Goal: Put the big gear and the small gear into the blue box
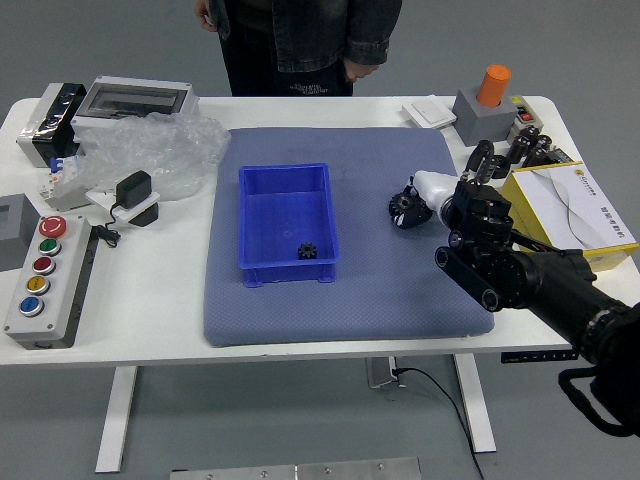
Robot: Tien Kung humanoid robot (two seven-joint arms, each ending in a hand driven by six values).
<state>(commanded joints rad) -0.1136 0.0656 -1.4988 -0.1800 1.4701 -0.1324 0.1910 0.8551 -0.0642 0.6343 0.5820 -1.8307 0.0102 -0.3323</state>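
My right hand (425, 200) comes in from the right and is right at the black big gear (402, 206), on the blue-grey mat right of the box. The hand partly hides this gear, and its grasp cannot be made out. The small black gear (307, 251) lies inside the blue box (286, 180), near its lower right corner. The left arm is not in view.
A person (310, 40) stands at the far side, hands low beside the body. At left are a button panel (40, 285), clear plastic (150, 155) and a black-and-white device (134, 195). At right are a yellow-and-white box (570, 210) and an orange cylinder (493, 86).
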